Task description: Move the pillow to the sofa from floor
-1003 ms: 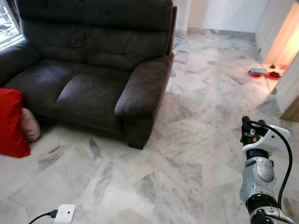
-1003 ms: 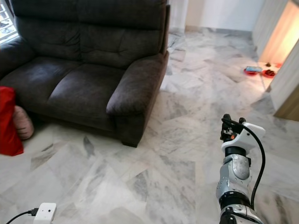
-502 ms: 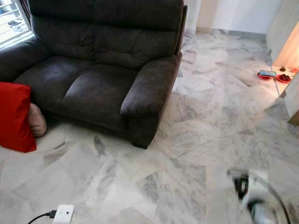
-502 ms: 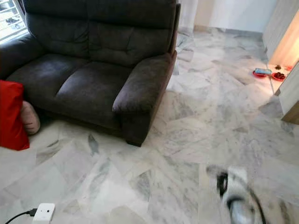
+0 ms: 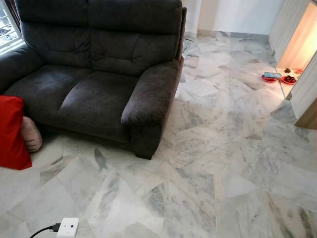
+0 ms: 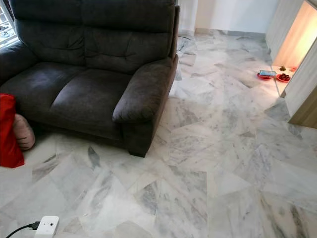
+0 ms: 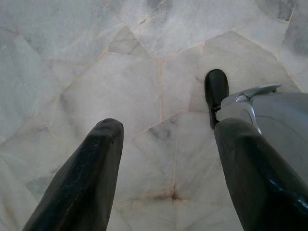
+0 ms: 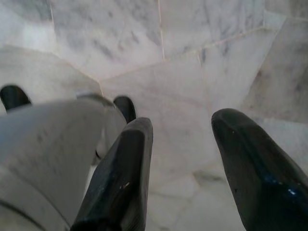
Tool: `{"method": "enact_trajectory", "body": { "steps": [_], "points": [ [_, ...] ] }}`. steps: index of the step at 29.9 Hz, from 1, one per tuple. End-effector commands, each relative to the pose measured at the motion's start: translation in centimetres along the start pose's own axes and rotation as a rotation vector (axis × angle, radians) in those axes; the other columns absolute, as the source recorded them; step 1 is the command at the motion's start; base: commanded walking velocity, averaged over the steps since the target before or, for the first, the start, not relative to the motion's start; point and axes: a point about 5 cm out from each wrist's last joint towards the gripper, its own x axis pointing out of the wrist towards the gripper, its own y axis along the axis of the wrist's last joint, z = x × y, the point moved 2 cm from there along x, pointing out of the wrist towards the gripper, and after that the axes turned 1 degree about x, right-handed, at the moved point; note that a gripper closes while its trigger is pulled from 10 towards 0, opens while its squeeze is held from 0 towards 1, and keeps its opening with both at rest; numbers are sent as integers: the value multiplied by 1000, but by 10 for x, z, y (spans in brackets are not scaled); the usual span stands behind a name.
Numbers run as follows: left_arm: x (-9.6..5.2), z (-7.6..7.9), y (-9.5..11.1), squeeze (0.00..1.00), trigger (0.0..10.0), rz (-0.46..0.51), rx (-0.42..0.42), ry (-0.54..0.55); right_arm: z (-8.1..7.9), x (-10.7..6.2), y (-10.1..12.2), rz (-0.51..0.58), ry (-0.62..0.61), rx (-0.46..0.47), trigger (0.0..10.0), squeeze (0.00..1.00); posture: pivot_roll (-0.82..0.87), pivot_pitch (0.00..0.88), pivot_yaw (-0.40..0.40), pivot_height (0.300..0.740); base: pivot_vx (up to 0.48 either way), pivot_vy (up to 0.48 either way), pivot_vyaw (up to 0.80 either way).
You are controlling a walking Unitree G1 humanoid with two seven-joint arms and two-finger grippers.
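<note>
Pillow: your target is the red pillow (image 5: 11, 131), standing on edge on the marble floor (image 5: 208, 163) at the far left, leaning by the front of the sofa (image 5: 94, 74) below its left armrest.
Neighbour: a pinkish cushion (image 5: 30, 134) sits touching the pillow, tucked against the sofa base; don't take it by mistake.
Sofa: both dark seat cushions are free, so you have room to set the pillow down.
Left end effector (image 7: 163, 159): released, fingers spread, pointing down at bare floor beside the right gripper.
Right end effector (image 8: 180, 163): released too, fingers apart, nothing between them.
Handling: judge it light, soft and squashy; the fabric should give, not slip. Pinch deep at the upper edge or a corner.
Left arm: the white piece with cable is part of it, not something on the floor.
</note>
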Motion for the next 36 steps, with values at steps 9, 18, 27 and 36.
{"method": "enact_trajectory", "body": {
  "steps": [9, 18, 27, 36],
  "points": [
    [-1, -3, -1, 0, 10000, -24, 130, -10, 8, 3, 23, 11, -1, 7, 10000, 0, -8, 34, 17, 740, 0, 0, 0],
    [-1, -4, -3, 0, 10000, -65, 260, -20, 5, 3, 22, 6, 24, 14, 10000, 0, -16, 33, 21, 740, 0, 0, 0],
    [-1, -4, -4, 0, 10000, -54, 241, -12, 4, 3, 20, -1, 35, 36, 10000, 0, -21, 23, 20, 740, 0, 0, 0],
    [-1, -3, -6, 0, 10000, -46, 199, -9, 5, 3, 19, 2, 37, 40, 10000, 0, -21, 10, 15, 740, 0, 32, 0]
  ]
}}
